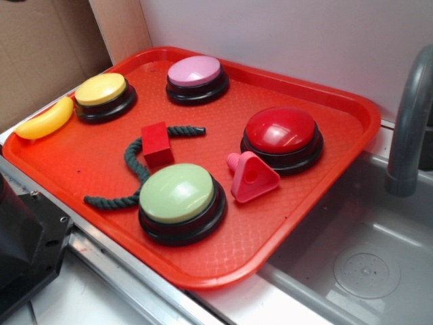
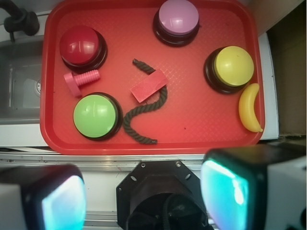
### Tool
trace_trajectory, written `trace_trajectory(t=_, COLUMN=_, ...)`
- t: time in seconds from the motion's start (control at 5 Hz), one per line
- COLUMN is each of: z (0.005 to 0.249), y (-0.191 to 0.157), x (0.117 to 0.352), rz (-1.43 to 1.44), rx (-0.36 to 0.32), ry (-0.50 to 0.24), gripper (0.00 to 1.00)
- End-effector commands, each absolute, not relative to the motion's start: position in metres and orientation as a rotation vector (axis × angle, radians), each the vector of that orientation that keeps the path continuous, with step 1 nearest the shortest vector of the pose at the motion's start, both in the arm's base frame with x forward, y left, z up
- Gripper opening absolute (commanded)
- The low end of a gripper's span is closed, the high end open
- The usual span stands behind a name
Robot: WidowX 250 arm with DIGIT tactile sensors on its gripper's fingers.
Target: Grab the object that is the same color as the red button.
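1. Wrist view: the tool (image 2: 139, 191) is hanging well above the near edge of the red tray (image 2: 192, 129), its two fingers (image 2: 43, 201) showing as blurred pale blocks at the bottom corners of the frame. They are standing wide apart, with a broad gap between them.
2. The tool is gripping nothing and touching nothing; only the black mount is showing in the gap.
3. The red block (image 2: 149, 86) is lying near the middle of the tray, tilted diagonally and sitting on or against the dark green rope (image 2: 144, 117), which is curling around it in an S shape.
4. Exterior view: the red block (image 1: 157, 143) is sitting between the yellow button (image 1: 103, 95) and the green button (image 1: 180, 200), with the rope (image 1: 132, 169) passing behind and beside it.
5. The red button (image 1: 282, 135) is sitting toward the sink side of the tray, well apart from the block.
6. The pink triangular piece (image 1: 252, 177) with a hole is lying just beside the red button, between it and the green button.
7. The pink button (image 1: 197, 77) is sitting at the far side of the tray.
8. A yellow banana (image 1: 44, 120) is resting on the tray rim next to the yellow button.
9. A grey sink (image 1: 365, 264) and faucet (image 1: 409, 115) are lying beside the tray.
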State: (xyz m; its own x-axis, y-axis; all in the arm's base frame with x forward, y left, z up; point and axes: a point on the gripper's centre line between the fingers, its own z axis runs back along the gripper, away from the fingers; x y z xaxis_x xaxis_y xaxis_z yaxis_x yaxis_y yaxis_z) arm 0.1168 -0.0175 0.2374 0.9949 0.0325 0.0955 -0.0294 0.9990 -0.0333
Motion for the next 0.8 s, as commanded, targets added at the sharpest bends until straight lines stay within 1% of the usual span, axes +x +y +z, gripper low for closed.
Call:
trace_trajectory(t=0.0, z=0.237, y=-0.017, x=0.117, rz=0.031, rx=-0.032, ry=-0.096, gripper=1.00)
trace_trajectory(t=0.2, z=0.232, y=-0.015, x=0.123, rz=0.080, rx=-0.061, ry=-0.086, gripper=1.00)
trace_trajectory(t=0.4, z=0.223, y=-0.011, x=0.131, rz=0.173, rx=-0.037, ry=-0.087, gripper=1.00)
trace_trajectory(t=0.6, z=0.203, y=-0.008, x=0.142, rz=0.298, rx=-0.128, ry=-0.090, gripper=1.00)
